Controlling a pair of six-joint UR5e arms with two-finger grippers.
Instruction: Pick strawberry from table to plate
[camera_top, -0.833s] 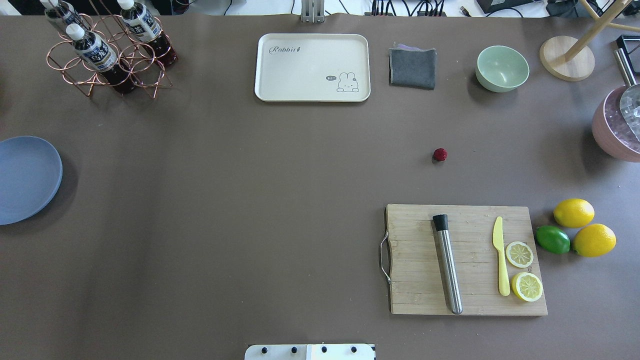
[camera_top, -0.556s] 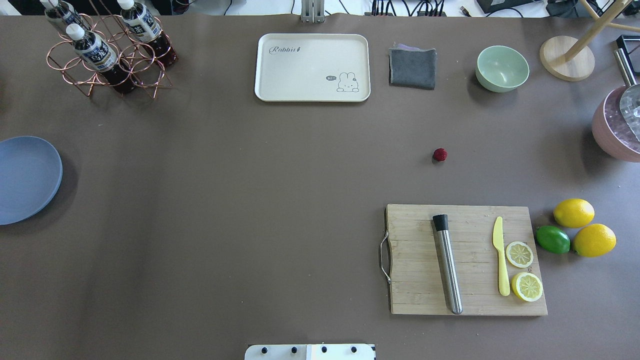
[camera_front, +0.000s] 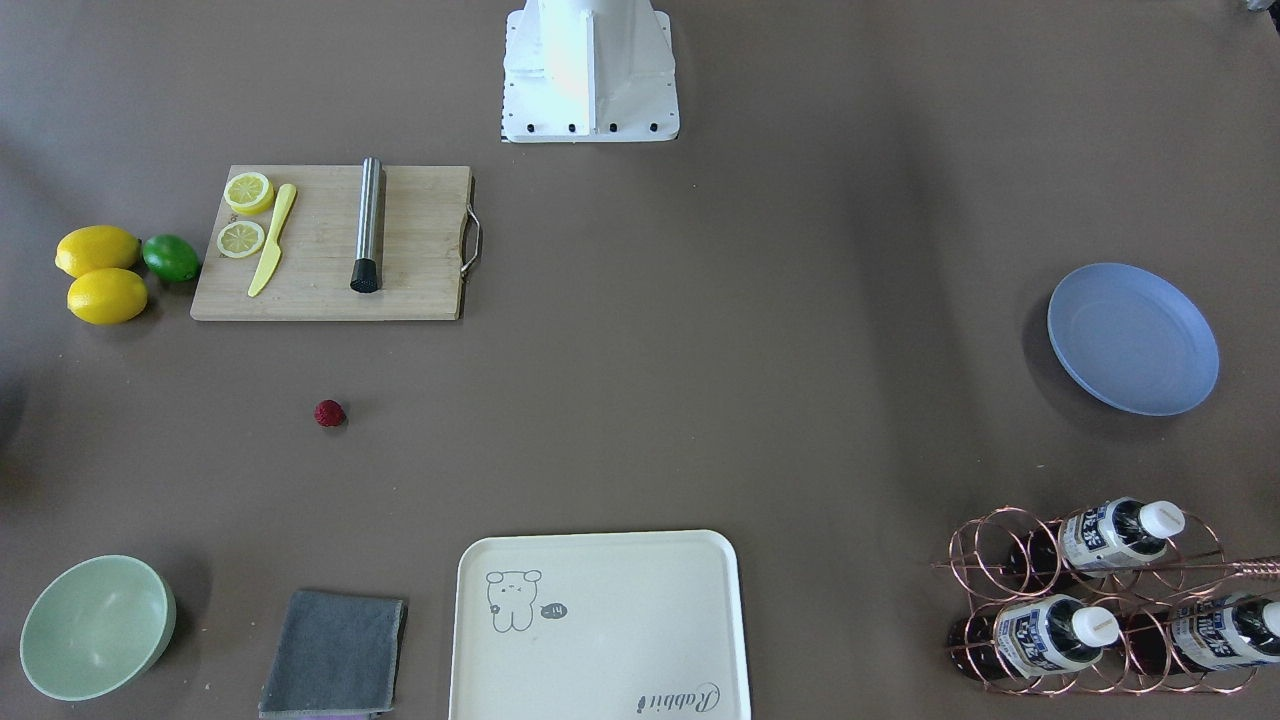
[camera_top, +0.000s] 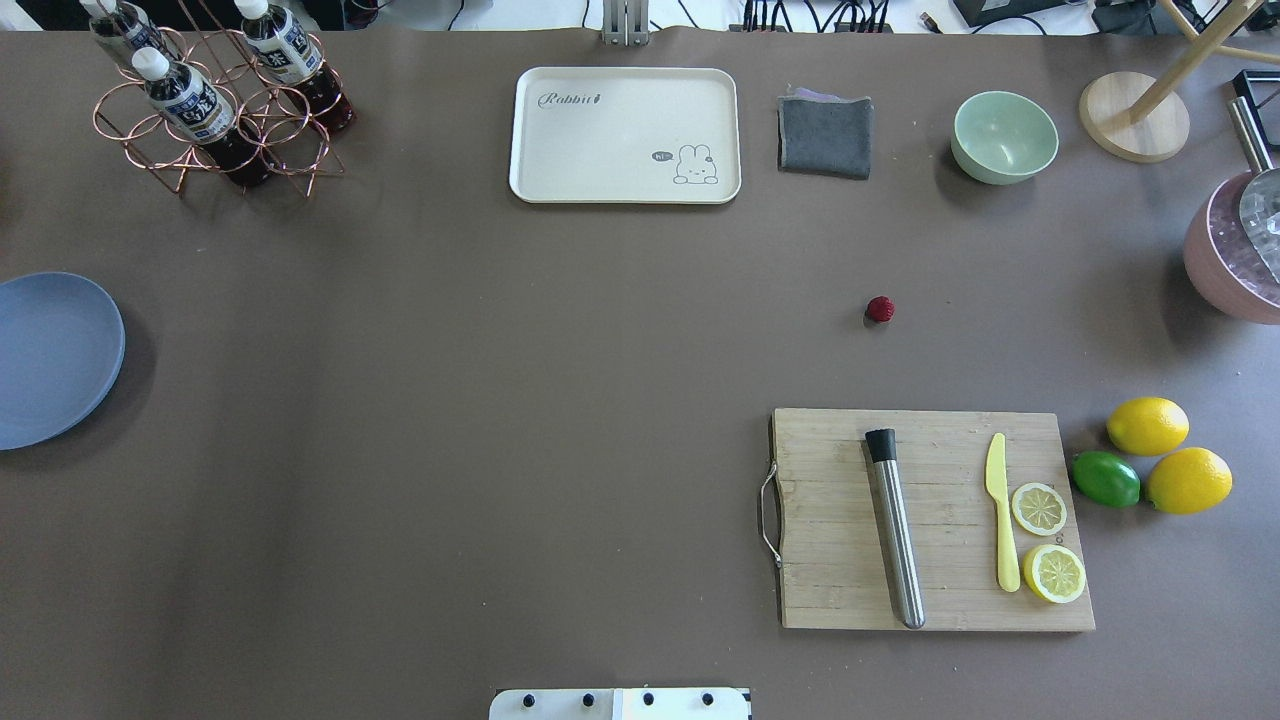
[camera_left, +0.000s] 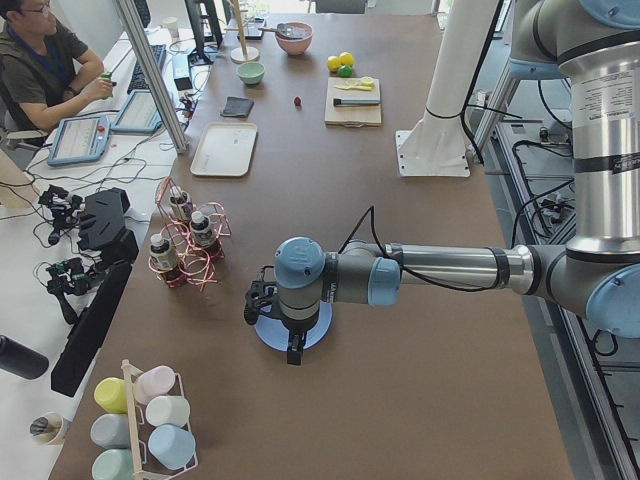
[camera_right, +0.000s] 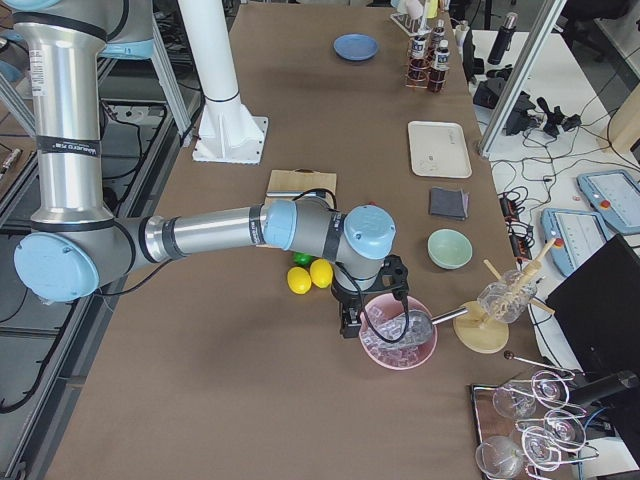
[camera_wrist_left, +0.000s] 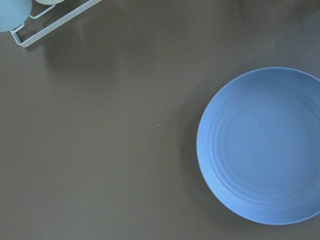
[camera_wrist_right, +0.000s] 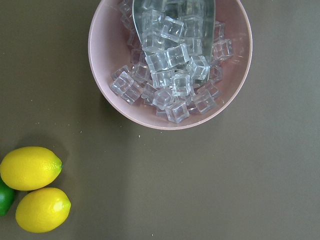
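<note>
Lying on the bare tabletop (camera_front: 700, 350) in the front-facing view, the strawberry (camera_front: 329, 413) sits between the board (camera_front: 330, 243) and the cloth (camera_front: 333, 652), touching neither. The plate (camera_front: 1133, 338) rests well apart from it, near the opposite end edge. Two lemons (camera_front: 107, 296) and a lime (camera_front: 171, 257) cluster just beside the board's outer end.

From overhead, the strawberry lies between the board's far side and the green bowl (camera_top: 1004, 137), which stands near the far edge. The plate is at the left end edge, cut by the frame.

In the left-end view, the left pincer (camera_left: 293, 350) hangs pointing down over the plate. I cannot tell whether it is released or clenched. The strawberry is a small red dot far up the tabletop, between the board and the cloth.

In the right-end view, the right pincer (camera_right: 350, 322) hangs at the rim of the ice bowl (camera_right: 398, 340), near the lemons. Its state cannot be told either.

The left wrist camera looks straight down on the plate, which fills the right side of the frame.

The right wrist camera looks down on the ice bowl heaped with clear cubes. The lemons are at the lower left, with a sliver of lime at the edge.
</note>
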